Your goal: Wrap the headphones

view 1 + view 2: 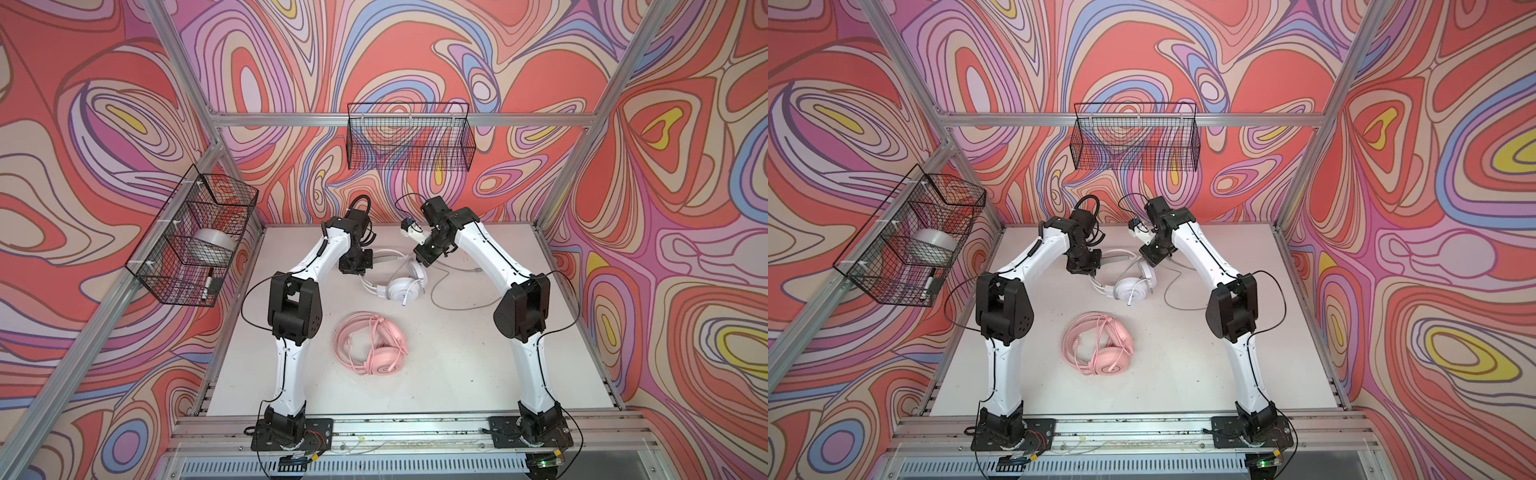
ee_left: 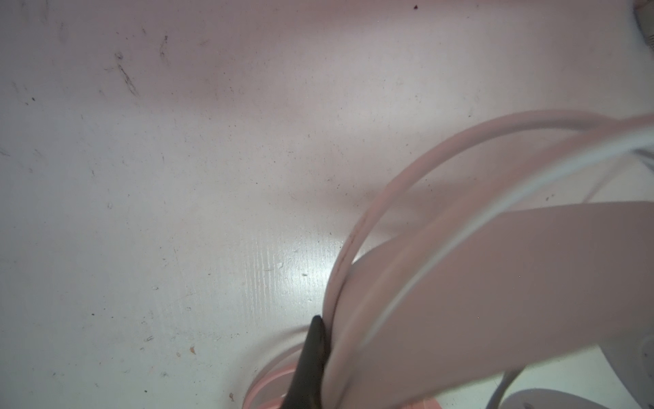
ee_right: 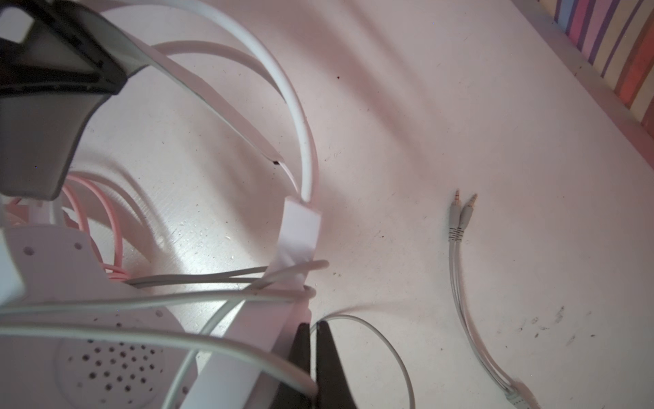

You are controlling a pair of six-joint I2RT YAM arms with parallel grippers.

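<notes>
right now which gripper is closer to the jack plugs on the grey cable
Right. The right gripper is shut on the grey cable, the jack plugs lying just beyond it. The left gripper clamps the headband of the white headphones, on the far side from the plugs.

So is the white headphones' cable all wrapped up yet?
Only partly. A few turns of the grey cable cross the white headphones, but its tail with both plugs lies loose on the table.

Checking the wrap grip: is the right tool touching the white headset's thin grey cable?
Touching. The right wrist view shows the right tool shut on the thin grey cable of the white over-ear headset; the cable loops out from between its fingertips.
</notes>
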